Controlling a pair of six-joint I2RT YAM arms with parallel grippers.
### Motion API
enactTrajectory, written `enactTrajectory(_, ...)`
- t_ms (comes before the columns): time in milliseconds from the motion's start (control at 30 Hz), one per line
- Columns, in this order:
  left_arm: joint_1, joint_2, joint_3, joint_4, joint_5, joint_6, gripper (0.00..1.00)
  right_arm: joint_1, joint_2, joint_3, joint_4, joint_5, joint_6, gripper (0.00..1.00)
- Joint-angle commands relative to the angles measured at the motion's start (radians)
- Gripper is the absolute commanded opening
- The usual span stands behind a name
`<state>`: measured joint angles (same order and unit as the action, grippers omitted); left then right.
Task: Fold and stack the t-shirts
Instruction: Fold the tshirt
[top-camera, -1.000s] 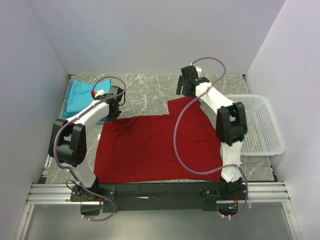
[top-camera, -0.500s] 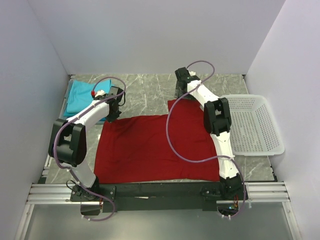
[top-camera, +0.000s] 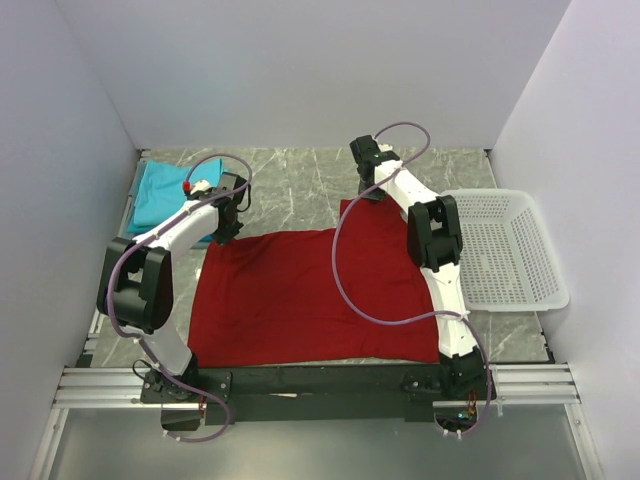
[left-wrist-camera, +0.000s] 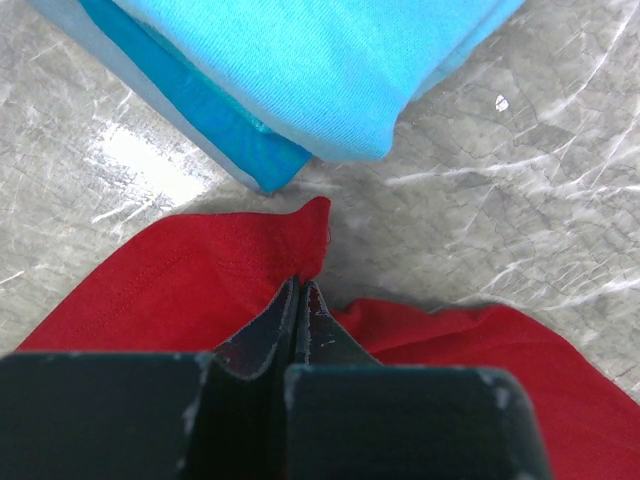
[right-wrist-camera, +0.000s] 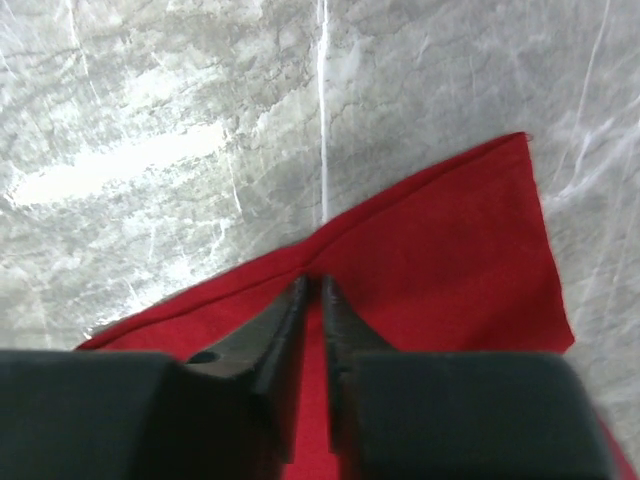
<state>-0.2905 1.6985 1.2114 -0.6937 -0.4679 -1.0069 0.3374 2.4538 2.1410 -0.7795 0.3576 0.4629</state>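
The dark red t-shirt (top-camera: 300, 300) lies spread flat across the middle of the table. My left gripper (top-camera: 228, 232) sits at its far left corner. In the left wrist view the gripper (left-wrist-camera: 300, 285) is shut, with red cloth (left-wrist-camera: 170, 290) pulled up into a peak at its tips. My right gripper (top-camera: 362, 195) is at the shirt's far right edge. In the right wrist view the jaws (right-wrist-camera: 312, 280) stand nearly together, pinching the hem of the red cloth (right-wrist-camera: 450, 260). Folded teal t-shirts (top-camera: 160, 195) lie stacked at the far left, close ahead of the left gripper (left-wrist-camera: 330, 70).
A white lattice basket (top-camera: 510, 250) stands at the right edge of the table, beside the right arm. Grey marble tabletop (top-camera: 290, 180) shows behind the red shirt. White walls close in the left, back and right sides.
The right arm came down onto the shirt's far edge, and its jaws went from wide open to nearly together on the cloth. The left arm has not moved.
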Motion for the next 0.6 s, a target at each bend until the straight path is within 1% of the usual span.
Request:
enactTrajectory(0,-0.004,-0.031,0.02,0.005,-0.003,0.014,0.01,-0.008,-0.003,0.017,0.0,-0.003,0.014,0.17)
enactTrajectory(33,-0.004,-0.031,0.022,0.005,-0.003,0.016,0.01,-0.009,-0.006,0.016,0.003,-0.003,0.019,0.13)
enactTrajectory(100,-0.004,-0.033,0.02,0.0,-0.005,0.013,0.01,-0.009,-0.028,-0.006,0.02,-0.012,0.023,0.02)
enactTrajectory(133,-0.004,-0.034,0.019,0.002,-0.002,0.016,0.01,-0.011,-0.041,-0.018,0.051,-0.019,0.022,0.0)
enactTrajectory(233,-0.004,-0.04,0.013,0.006,0.005,0.016,0.01,-0.011,-0.104,-0.094,0.138,-0.051,0.005,0.0)
enactTrajectory(267,-0.004,-0.048,0.011,0.006,0.005,0.014,0.01,-0.008,-0.124,-0.143,0.166,-0.061,-0.001,0.0)
enactTrajectory(300,-0.004,-0.051,0.01,0.006,0.006,0.014,0.01,-0.009,-0.174,-0.176,0.198,-0.071,-0.007,0.0)
enactTrajectory(333,-0.004,-0.06,0.004,0.008,0.012,0.016,0.01,-0.009,-0.203,-0.211,0.265,-0.084,-0.013,0.0)
enactTrajectory(433,-0.004,-0.085,-0.015,0.025,0.026,0.016,0.01,-0.008,-0.317,-0.387,0.371,-0.083,-0.01,0.0)
enactTrajectory(533,-0.004,-0.099,-0.033,0.033,0.035,0.014,0.01,-0.008,-0.413,-0.478,0.417,-0.082,-0.006,0.0)
enactTrajectory(567,-0.004,-0.108,-0.036,0.036,0.037,0.013,0.01,-0.008,-0.436,-0.539,0.44,-0.085,-0.004,0.0)
